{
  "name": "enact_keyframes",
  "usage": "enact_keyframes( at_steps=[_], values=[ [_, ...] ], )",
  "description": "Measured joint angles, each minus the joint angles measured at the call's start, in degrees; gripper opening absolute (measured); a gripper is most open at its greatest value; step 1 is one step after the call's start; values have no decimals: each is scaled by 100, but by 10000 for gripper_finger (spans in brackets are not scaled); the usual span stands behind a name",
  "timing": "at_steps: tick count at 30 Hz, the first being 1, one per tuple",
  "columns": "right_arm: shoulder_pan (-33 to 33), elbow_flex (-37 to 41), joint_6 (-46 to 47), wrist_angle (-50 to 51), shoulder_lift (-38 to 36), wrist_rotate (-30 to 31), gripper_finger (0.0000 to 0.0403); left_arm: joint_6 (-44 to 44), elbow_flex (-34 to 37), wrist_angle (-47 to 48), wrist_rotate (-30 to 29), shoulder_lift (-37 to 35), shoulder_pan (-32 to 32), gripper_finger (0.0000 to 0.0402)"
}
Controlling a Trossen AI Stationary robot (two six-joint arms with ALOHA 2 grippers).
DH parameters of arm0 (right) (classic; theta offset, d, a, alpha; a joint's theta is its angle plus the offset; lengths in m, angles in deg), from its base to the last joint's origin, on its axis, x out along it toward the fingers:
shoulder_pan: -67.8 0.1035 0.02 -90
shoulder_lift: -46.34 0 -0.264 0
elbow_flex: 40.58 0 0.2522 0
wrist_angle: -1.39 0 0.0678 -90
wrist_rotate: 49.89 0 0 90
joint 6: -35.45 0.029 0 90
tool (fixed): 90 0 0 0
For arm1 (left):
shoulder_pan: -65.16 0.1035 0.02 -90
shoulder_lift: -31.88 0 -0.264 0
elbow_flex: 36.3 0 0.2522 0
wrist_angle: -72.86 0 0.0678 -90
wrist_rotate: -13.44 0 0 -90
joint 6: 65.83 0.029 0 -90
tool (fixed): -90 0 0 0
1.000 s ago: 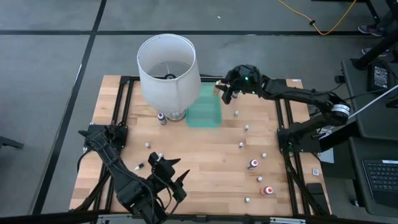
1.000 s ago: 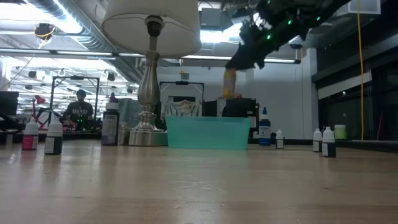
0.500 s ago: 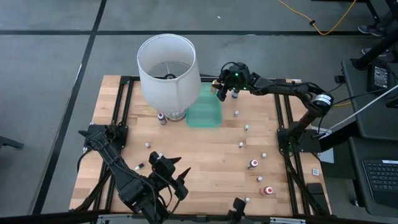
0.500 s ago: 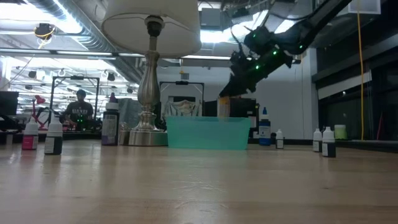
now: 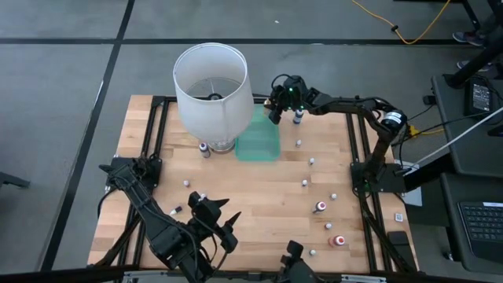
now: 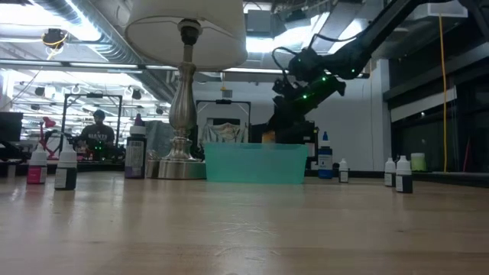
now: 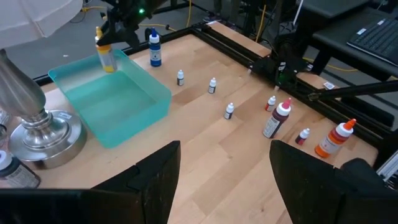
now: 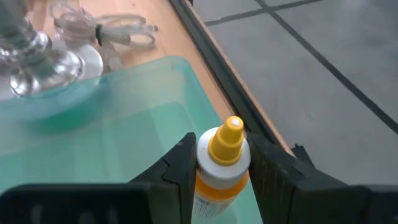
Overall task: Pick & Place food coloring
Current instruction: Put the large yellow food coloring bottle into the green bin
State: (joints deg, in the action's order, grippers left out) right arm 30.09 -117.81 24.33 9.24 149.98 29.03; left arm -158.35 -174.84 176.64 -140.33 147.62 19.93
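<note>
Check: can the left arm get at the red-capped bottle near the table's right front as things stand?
Probably yes. The left gripper waits open at the table's front, and the wood between it and the red-capped bottle looks bare apart from one tiny bottle. The right gripper is busy at the green tray.

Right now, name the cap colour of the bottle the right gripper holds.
Yellow-orange cap on the bottle; right wrist view shows it best.

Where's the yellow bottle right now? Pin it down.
The yellow bottle is clamped in the right gripper, hanging over the far corner of the green tray, with the blue bottle close by.
</note>
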Motion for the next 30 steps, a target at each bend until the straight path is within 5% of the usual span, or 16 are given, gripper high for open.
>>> enact_keyframes(
  at_steps=[30],
  values=[
    [-52,2,-48,75,208,243,130,124,0,0,-46,0,0,239]
  ],
)
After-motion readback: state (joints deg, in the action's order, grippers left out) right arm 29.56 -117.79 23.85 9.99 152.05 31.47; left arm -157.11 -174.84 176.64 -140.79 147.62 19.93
